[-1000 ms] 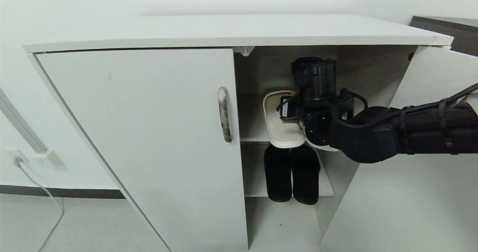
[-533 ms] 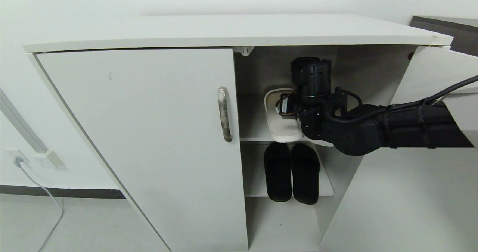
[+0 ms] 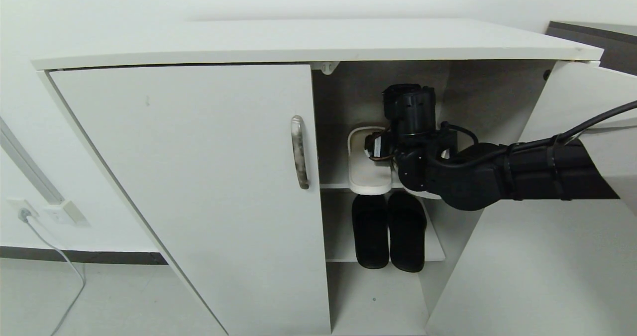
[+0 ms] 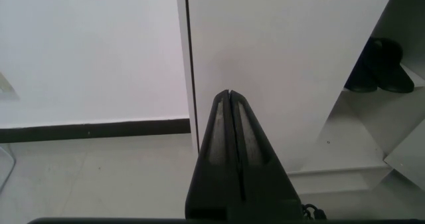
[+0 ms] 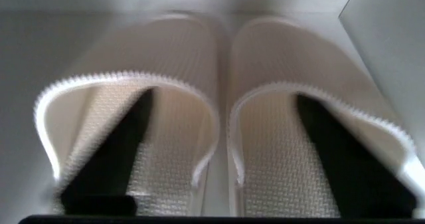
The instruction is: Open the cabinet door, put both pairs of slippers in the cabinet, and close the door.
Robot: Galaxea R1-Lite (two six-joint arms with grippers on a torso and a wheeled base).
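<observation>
The pair of white slippers [image 3: 366,176] lies on the cabinet's upper shelf [image 3: 332,175], heels at the shelf's front edge. My right gripper [image 5: 226,164] is inside the cabinet, one black finger [image 5: 109,161] under each slipper's strap, open wide and no longer pinching the white slippers [image 5: 219,111] together. The black slippers [image 3: 388,229] sit side by side on the lower shelf and also show as black slippers [image 4: 382,68] in the left wrist view. My left gripper [image 4: 229,98] hangs shut and empty, low in front of the closed left door [image 4: 265,51].
The right door [image 3: 577,102] stands open behind my right arm. The left door [image 3: 189,176] is closed, with a metal handle [image 3: 298,152]. A bare bottom compartment [image 3: 373,296] lies below the lower shelf. A wall socket and cable [image 3: 22,215] are at the far left.
My right arm has pushed deeper into the cabinet and slightly left. The white slippers have gone with it, further onto the upper shelf.
</observation>
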